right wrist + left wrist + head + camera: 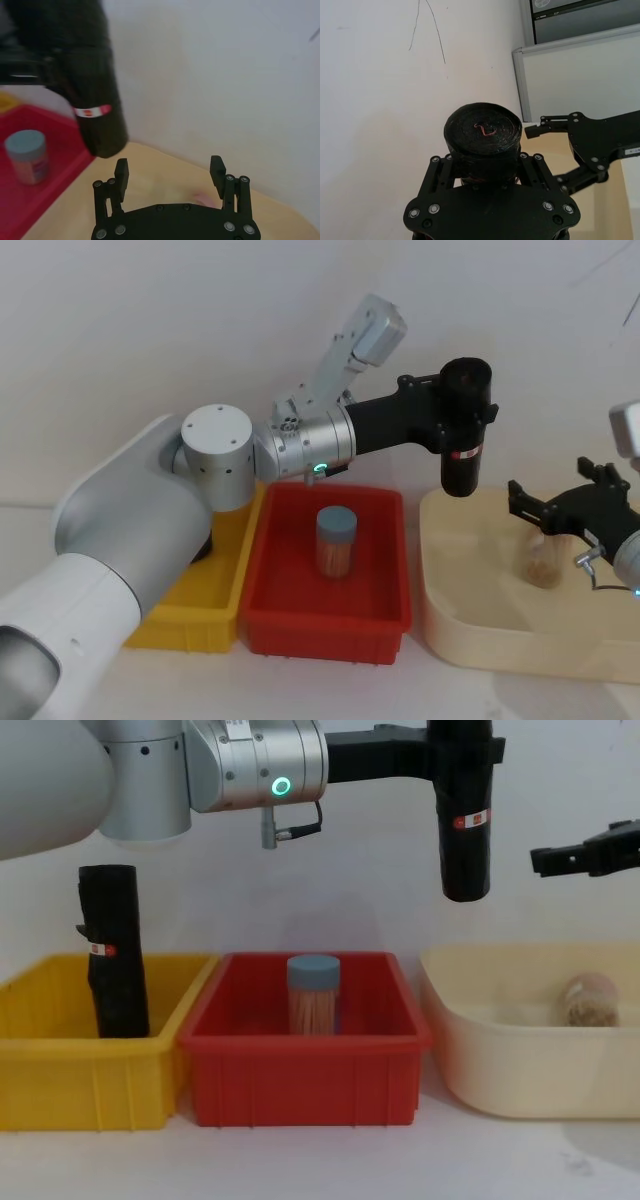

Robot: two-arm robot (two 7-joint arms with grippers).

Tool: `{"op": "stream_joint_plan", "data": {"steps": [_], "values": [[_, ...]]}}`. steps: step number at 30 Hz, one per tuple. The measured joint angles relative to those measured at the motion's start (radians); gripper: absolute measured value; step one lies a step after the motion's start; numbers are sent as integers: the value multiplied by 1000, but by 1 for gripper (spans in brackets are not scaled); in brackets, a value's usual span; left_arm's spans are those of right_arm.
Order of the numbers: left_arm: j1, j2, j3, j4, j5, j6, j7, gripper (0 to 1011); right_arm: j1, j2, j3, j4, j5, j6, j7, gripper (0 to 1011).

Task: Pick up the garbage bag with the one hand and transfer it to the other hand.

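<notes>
The left tool (452,415), on the arm with the green ring, is clamped around the upper part of the roll (465,840). It holds the roll upright in the air, well above the bins. The roll's label (468,820) sits just below the grip. The lower end hangs free over the left edge of the tub (520,1070), near where the tub meets the red bin (390,612). In the left wrist view the roll's coiled end face stands up past the fingers.

The right tool (169,171) hovers above the tub to the right of the roll and apart from it. Its jaws are spread wide and hold nothing. In the chest view its fingers point toward the roll at about the height of the roll's lower half.

A jar (336,540) with a blue lid stands in the red bin. Another jar (588,1000) lies in the tub. A second roll (112,955) stands in the yellow bin (60,1065) on the left. All three containers sit side by side on the counter (300,1160).
</notes>
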Motion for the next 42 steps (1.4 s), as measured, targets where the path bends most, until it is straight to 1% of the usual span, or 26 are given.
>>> {"op": "stream_joint_plan", "data": {"steps": [4,5,8,15,20,26,30,37,42], "values": [[-2,-2,1,4,1,-2,0,506,-1,10,-8,-8,14,-17,46,999],[-2,-2,1,4,1,-2,0,506,-1,10,-8,-8,14,-17,46,999],[-2,-3,1,6,1,-3,-1,506,1,16,-16,-10,22,-28,74,999],[-4,-4,2,8,2,-4,-2,506,20,21,-44,5,43,-61,144,999],[-4,-4,2,9,2,-4,-2,506,38,11,-61,27,49,-76,161,999],[-5,-5,2,10,2,-5,-2,506,55,-7,-72,54,51,-89,158,999],[-5,-5,2,11,2,-5,-2,506,66,-22,-78,72,47,-94,140,999],[-5,-5,2,11,2,-5,-2,506,86,-55,-85,105,22,-95,90,999],[-5,-5,2,11,2,-5,-2,506,99,-72,-89,121,15,-95,77,999]]}}
